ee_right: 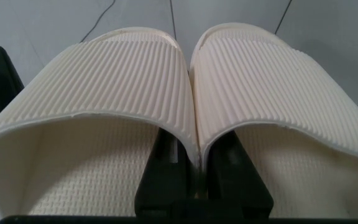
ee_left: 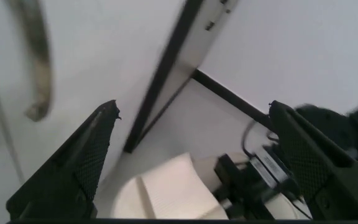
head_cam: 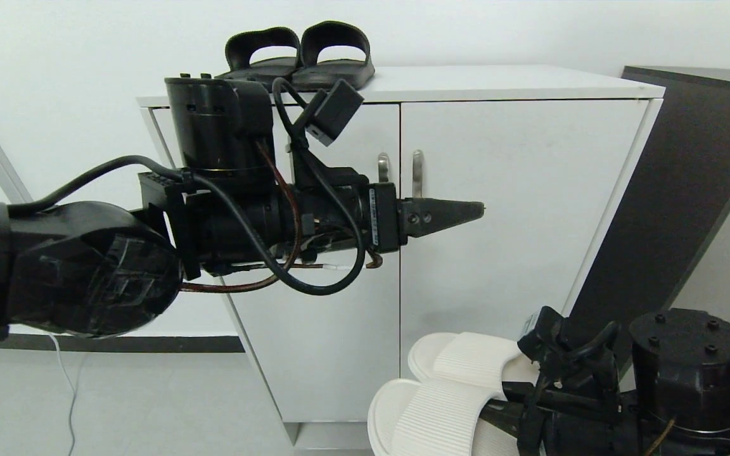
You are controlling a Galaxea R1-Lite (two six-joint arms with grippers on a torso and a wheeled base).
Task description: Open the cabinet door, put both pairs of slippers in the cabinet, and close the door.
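The white cabinet (head_cam: 517, 190) stands with both doors shut, and two metal handles (head_cam: 417, 171) meet at its middle seam. A pair of black slippers (head_cam: 301, 54) rests on its top. My left gripper (head_cam: 476, 208) hovers in front of the right door, just below and to the right of the handles. Its jaws stand wide open (ee_left: 193, 107) with nothing between them, and a handle (ee_left: 39, 62) lies off to one side. Low at the right, my right gripper (head_cam: 517, 396) is shut on the pair of white slippers (head_cam: 454, 386). Its fingers (ee_right: 166, 168) pinch the slippers' (ee_right: 129, 93) inner walls together.
A dark grey panel (head_cam: 688, 190) leans beside the cabinet's right side. A thin white cable (head_cam: 70, 392) runs over the floor at the left. White wall lies behind the cabinet.
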